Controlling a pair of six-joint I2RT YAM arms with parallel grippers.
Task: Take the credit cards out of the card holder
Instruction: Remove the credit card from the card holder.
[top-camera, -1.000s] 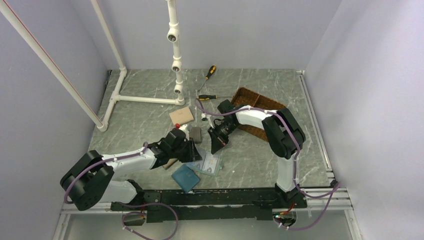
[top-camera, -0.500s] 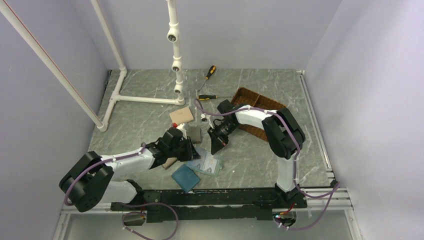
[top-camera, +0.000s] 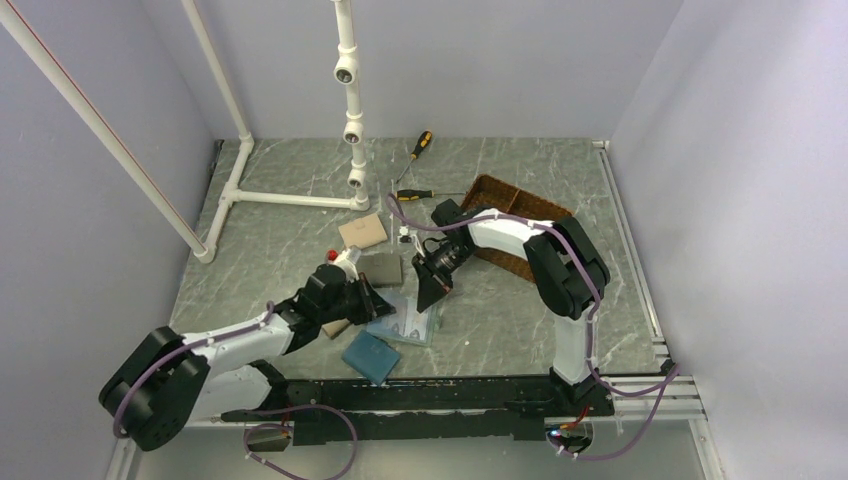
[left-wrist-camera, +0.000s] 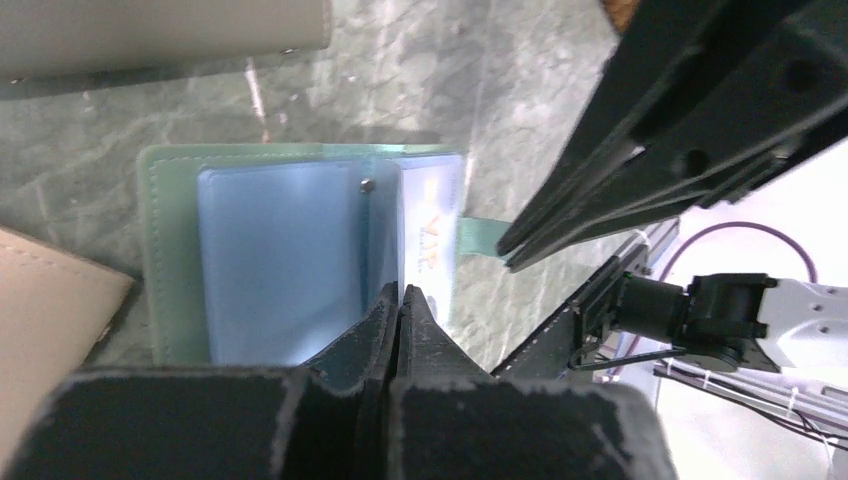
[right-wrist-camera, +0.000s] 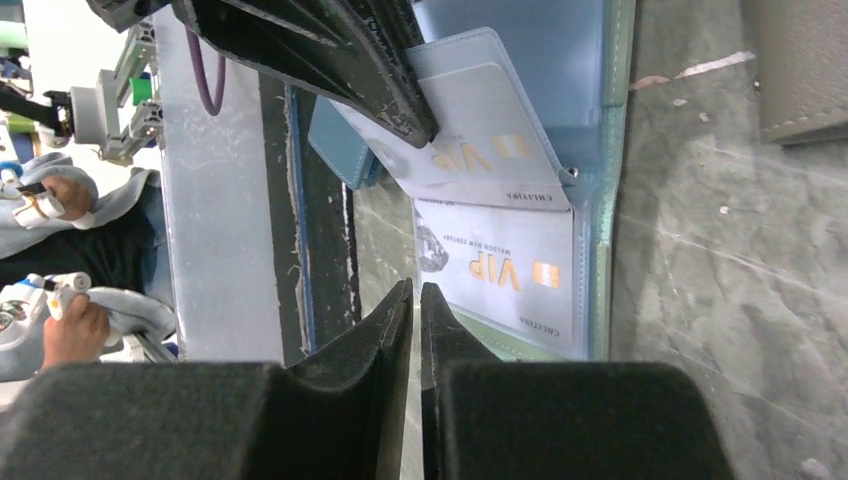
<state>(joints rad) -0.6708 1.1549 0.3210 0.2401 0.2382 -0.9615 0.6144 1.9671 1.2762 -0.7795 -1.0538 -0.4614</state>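
Cards (right-wrist-camera: 505, 268): two; card holder (left-wrist-camera: 165, 250): one

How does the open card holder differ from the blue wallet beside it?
The card holder lies open, clear pockets showing cards; the blue wallet is shut. The card holder is pale green, the blue wallet darker blue. Both lie flat on the table.

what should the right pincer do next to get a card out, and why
Probably open the right pincer a little and lower it onto the pale VIP card. It hangs shut and empty beside that card, which sits in a clear pocket of the open card holder, while the shut left pincer holds up another clear pocket with a card in it.
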